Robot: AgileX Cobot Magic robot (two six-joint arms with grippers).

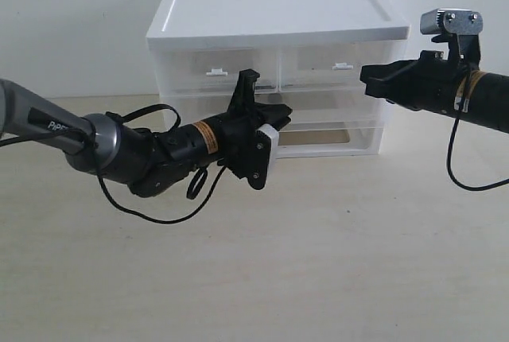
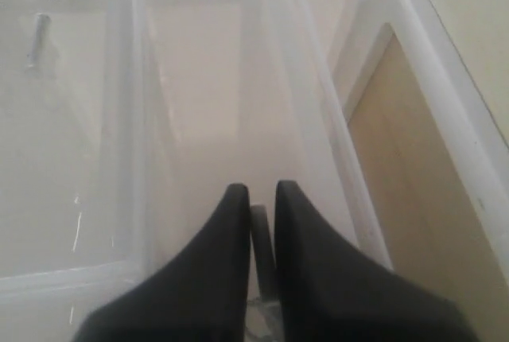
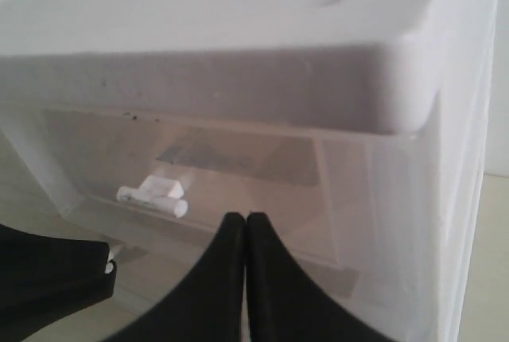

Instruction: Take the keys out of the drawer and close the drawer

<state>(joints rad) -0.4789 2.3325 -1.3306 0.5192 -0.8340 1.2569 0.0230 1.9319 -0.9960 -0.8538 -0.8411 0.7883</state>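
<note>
Care mattered: the left end effector (image 2: 262, 192), pinching the tab handle (image 2: 259, 227) of the drawer (image 1: 343, 109), needed a straight, level pull, while the right end effector (image 3: 245, 219) hung pressed together.

The cabinet (image 1: 270, 8) is white plastic, and its top is opaque, smooth and faintly glossy. The drawer (image 2: 199, 119) is translucent frosted plastic with smooth walls and a soft sheen. The counter (image 1: 318, 262) looks like pale wood laminate, matt and finely grained. The left gripper (image 2: 261, 195) and right gripper (image 3: 244, 219) have smooth, matt black fingers, plastic by the look. The left arm (image 1: 111, 147) has a grey metallic shell with a dull shine. The bracket (image 1: 451, 21) is bright bare metal.
</note>
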